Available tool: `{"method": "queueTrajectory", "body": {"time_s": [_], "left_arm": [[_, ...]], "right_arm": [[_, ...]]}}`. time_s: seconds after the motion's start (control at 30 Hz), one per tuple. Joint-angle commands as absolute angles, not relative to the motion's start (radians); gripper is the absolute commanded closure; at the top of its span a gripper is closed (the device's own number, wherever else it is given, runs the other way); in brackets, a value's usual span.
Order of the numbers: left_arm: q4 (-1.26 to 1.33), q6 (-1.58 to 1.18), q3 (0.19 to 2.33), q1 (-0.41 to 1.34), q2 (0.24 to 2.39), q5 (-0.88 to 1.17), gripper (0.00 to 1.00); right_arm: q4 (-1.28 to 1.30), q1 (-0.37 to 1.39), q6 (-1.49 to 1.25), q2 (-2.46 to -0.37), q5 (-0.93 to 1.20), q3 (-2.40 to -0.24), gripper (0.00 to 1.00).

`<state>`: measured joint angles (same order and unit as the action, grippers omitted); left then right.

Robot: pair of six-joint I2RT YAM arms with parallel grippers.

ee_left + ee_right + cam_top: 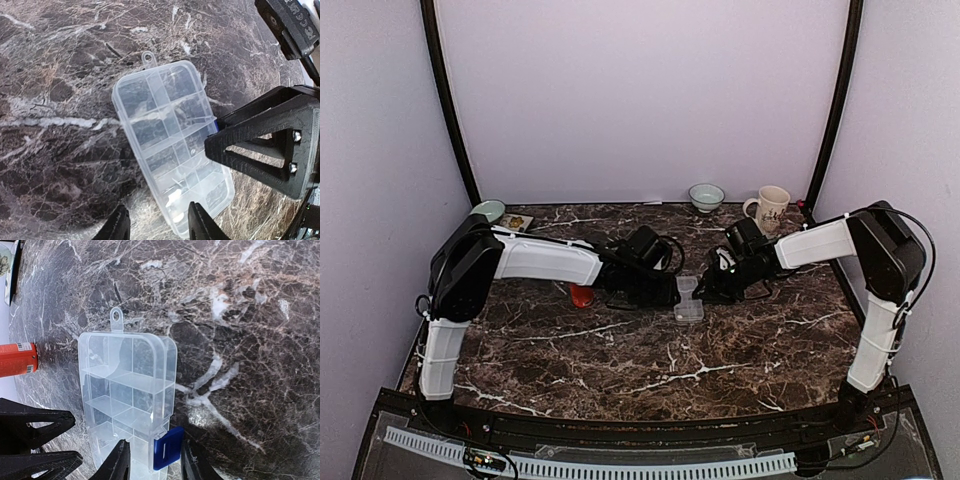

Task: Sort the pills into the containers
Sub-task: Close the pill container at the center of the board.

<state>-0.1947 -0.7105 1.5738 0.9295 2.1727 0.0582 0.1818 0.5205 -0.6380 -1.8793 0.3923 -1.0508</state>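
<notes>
while both arms are stretched in over the dark, white-veined marble table [620,350], the small flat rectangular clear-plastic organiser box [688,303] is seen lying flat just toward three o'clock of the table's middle, between the two grippers. the left gripper [159,207] is placed at the box's nine o'clock side in the top view; its black fingers are seen moderately parted, with one short end of the box partly between them, and nothing is clamped. the right gripper [154,445] is set at the box's three o'clock side, its fingers narrowly apart astride the blue latch [167,447] on the box's long edge; whether that edge is pinched cannot be told. a round hang tab [116,316] is shown on the short end away from the left fingers. a small whitish shape [175,198] is made out in a compartment near those fingers; whether it is a pill cannot be told. an orange cylindrical bottle [582,296] is seen at nine o'clock from the box, close by the left arm. along the far edge a pale ceramic bowl [706,196] is found at twelve o'clock from the box, a cream mug [768,208] at one o'clock, and a pale green bowl [488,210] at ten o'clock.
</notes>
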Motion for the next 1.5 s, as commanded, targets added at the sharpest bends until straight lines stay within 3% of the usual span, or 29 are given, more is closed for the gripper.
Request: {"method": "queueTrajectory", "body": {"time_s": [0.0,0.47,1.23,1.33,1.47], "left_arm": [[-0.188,-0.714,1.628,0.927,2.205,0.097,0.57],[-0.208,-0.724,1.672,0.928,2.283,0.151,0.59],[-0.191,-0.704,1.677,0.927,2.291,0.186,0.6],[-0.199,-0.703,1.681,0.924,2.29,0.181,0.6],[-0.218,-0.699,1.685,0.92,2.271,0.138,0.56]], "right_arm": [[0.295,0.528,-0.62,-1.944,0.33,-1.006,0.66],[0.313,0.531,-0.595,-1.959,0.346,-1.033,0.66],[0.296,0.565,-0.606,-1.981,0.419,-1.08,0.75],[0.305,0.566,-0.606,-1.973,0.389,-1.079,0.69],[0.328,0.566,-0.601,-1.948,0.319,-1.074,0.49]]}}
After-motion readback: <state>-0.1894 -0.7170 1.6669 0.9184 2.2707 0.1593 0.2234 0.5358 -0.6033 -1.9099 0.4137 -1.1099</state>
